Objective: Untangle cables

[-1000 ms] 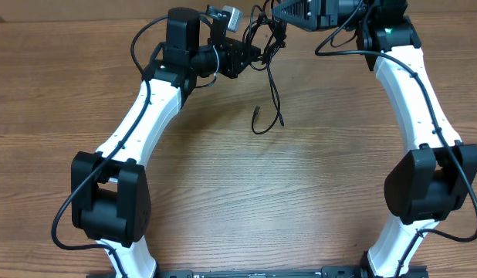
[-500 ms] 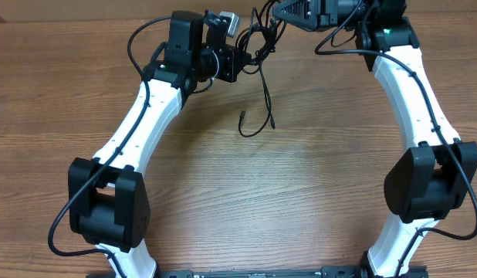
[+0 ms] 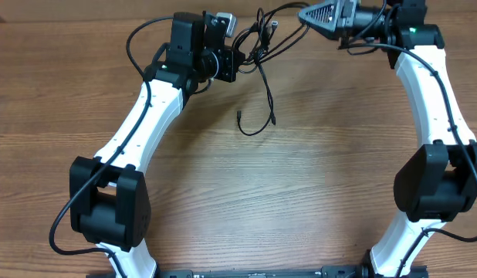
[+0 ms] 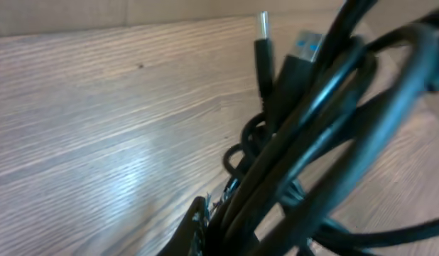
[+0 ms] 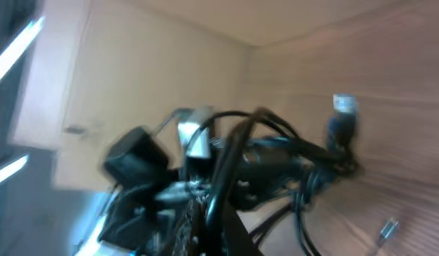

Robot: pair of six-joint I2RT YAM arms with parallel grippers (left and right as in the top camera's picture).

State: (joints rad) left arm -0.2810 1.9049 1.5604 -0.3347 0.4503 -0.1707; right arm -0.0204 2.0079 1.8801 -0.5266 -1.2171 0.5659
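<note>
The cables hang as one black tangle at the far edge of the bench, lifted off the wood between the two arms. The left gripper is clenched on the tangle's left side, and in the left wrist view the cords crowd right up against the lens, crossing one another. A silver-tipped plug sticks up above them, with a second, bluish plug end just beside it. The right gripper points leftward at the tangle and is closed on several strands that run from the bundle to its tip. Its wrist view is blurred, yet the looped cords show in the middle with one plug end standing out at the right. From the bundle a loose strand drops down to the bench and curls there in an open hook. A small plug lies on the wood at one end of that curl, another end lies near it to the right, and both are well apart from either gripper. How many separate cords make up the knot cannot be told.
</note>
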